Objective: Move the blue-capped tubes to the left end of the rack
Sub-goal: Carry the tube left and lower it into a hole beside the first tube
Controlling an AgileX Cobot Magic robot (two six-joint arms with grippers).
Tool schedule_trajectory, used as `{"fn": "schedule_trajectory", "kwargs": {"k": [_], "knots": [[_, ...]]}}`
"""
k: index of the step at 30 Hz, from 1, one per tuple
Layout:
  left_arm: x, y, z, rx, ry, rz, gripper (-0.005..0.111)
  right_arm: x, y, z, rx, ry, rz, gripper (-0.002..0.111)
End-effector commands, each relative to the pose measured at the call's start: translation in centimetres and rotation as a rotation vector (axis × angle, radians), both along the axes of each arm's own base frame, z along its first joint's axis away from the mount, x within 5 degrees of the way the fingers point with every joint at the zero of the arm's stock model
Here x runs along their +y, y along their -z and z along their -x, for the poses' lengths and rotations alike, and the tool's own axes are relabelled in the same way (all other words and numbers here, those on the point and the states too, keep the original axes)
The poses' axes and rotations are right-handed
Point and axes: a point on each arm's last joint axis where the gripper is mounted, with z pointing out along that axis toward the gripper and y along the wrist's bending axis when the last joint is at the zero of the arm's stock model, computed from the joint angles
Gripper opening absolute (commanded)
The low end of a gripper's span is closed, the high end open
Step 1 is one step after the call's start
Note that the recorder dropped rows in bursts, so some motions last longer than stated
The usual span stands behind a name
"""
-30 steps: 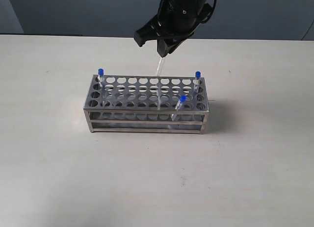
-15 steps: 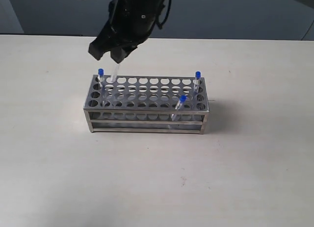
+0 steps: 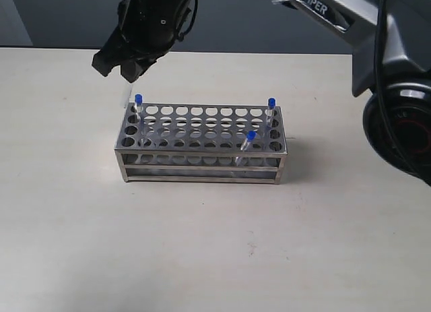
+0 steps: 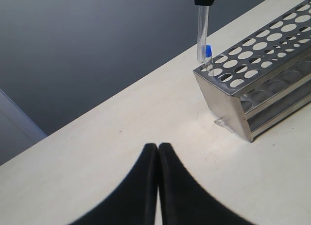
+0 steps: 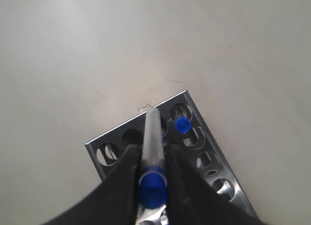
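The right gripper (image 5: 152,167) hung above the far-left corner of the rack (image 3: 202,145), its fingers clamped on the capped end of the held tube (image 4: 202,30). That tube pointed down, nearly upright. Its clear lower end was just beside the corner tube (image 3: 138,102), which sat in the rack's far-left hole. The views did not settle whether the held tube's tip was over a hole or just past the rack's edge.

Two more blue-capped tubes stood at the right end of the rack. The far-right tube (image 3: 271,107) was in the far corner, and the near-right tube (image 3: 250,139) leaned in a hole closer to the near side.

The left gripper (image 4: 158,148) was well above the bare table (image 3: 202,258), to the left of the rack and apart from it. Its two dark fingers were pressed together with nothing between them.
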Motion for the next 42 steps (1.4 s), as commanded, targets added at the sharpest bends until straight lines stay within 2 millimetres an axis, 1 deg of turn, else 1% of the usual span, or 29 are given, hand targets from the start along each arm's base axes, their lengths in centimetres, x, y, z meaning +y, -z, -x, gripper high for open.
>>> {"fn": "schedule_trajectory", "kwargs": {"k": [1, 9, 17, 25, 31, 36, 42], "knots": [[-0.1, -0.2, 0.0, -0.007, 0.006, 0.006, 0.001, 0.2, 1.0, -0.3, -0.003, -0.007, 0.026, -0.001], [-0.1, -0.2, 0.0, -0.007, 0.006, 0.006, 0.001, 0.7, 3.9, -1.0, 0.013, -0.003, 0.086, -0.001], [0.0, -0.2, 0.0, -0.005, 0.006, 0.007, 0.001, 1.5, 5.9, -0.8, 0.097, -0.009, 0.071, -0.001], [-0.1, -0.2, 0.0, -0.004, 0.006, 0.009, 0.001, 2.3, 6.8, -0.2, 0.198, -0.021, 0.010, -0.001], [-0.1, -0.2, 0.0, -0.004, 0.006, 0.009, 0.001, 2.9, 6.6, -0.2, 0.161, -0.034, -0.042, -0.001], [-0.1, -0.2, 0.0, -0.004, 0.006, 0.009, 0.001, 3.1, 6.5, -0.1, 0.139, -0.052, -0.050, -0.001], [-0.1, -0.2, 0.0, -0.004, 0.006, 0.009, 0.001, 2.6, 6.7, -0.4, 0.093, -0.058, 0.020, -0.001]]}}
